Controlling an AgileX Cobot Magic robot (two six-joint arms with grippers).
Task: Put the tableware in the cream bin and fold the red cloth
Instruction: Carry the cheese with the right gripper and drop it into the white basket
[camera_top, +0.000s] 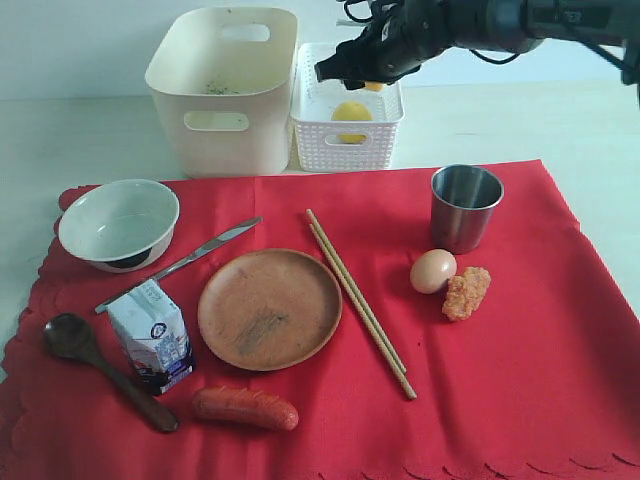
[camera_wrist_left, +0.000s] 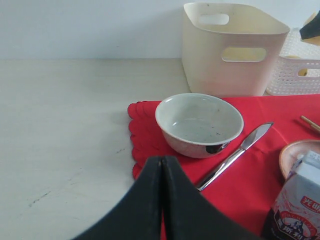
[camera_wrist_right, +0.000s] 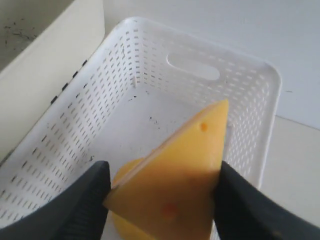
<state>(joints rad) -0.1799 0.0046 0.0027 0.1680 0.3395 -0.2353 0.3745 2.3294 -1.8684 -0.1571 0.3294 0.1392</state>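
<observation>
Right wrist view: right gripper (camera_wrist_right: 161, 187) pinches cheese (camera_wrist_right: 185, 150) over the white basket (camera_wrist_right: 150, 60), apparently clearing food off first; left gripper (camera_wrist_left: 162, 170), pressed together, hangs near the bowl (camera_wrist_left: 199, 122).

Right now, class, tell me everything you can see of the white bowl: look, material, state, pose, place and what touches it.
The white bowl is round, glossy and ceramic-looking, with a few dark specks inside. Empty and upright, it stands on the far left corner of the red cloth, in front of the cream bin. The metal knife lies close beside its base; whether they touch is unclear. Nothing else touches it.
</observation>
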